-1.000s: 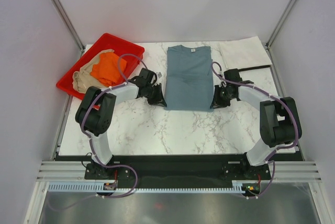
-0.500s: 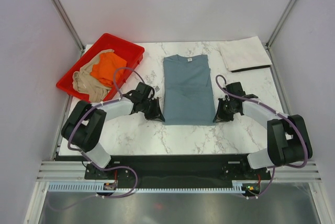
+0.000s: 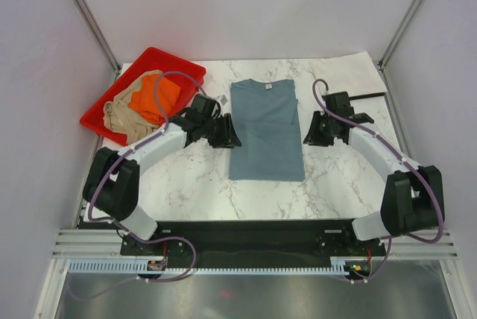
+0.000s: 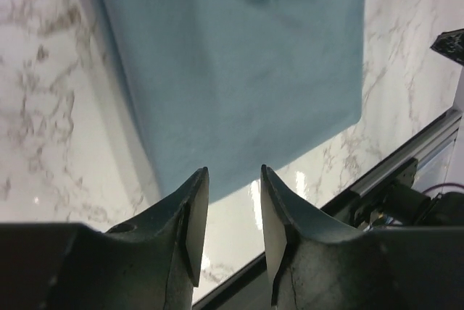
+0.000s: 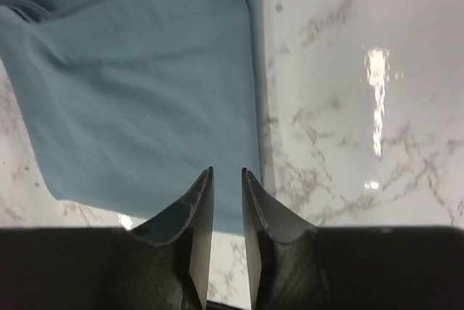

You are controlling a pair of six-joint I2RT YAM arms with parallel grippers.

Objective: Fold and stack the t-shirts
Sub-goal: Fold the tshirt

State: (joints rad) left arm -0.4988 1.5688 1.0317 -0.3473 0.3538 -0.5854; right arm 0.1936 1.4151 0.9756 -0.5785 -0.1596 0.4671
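A: Counter (image 3: pixel 194 177): white marble, grey veining, glossy, with light glare showing in the right wrist view.

B: What lies directly on it?

A: Three items. The blue-grey t-shirt (image 3: pixel 264 129) is mid-counter, flat, folded to a long narrow rectangle, collar toward the far edge.

B: And the corners?

A: The red tray (image 3: pixel 179 60) sits far left, at an angle, its left corner past the counter's edge. The off-white t-shirt (image 3: pixel 350 73) lies far right, folded; it is pale against the marble and its outline is hard to trace. The three are well apart, with bare marble between.
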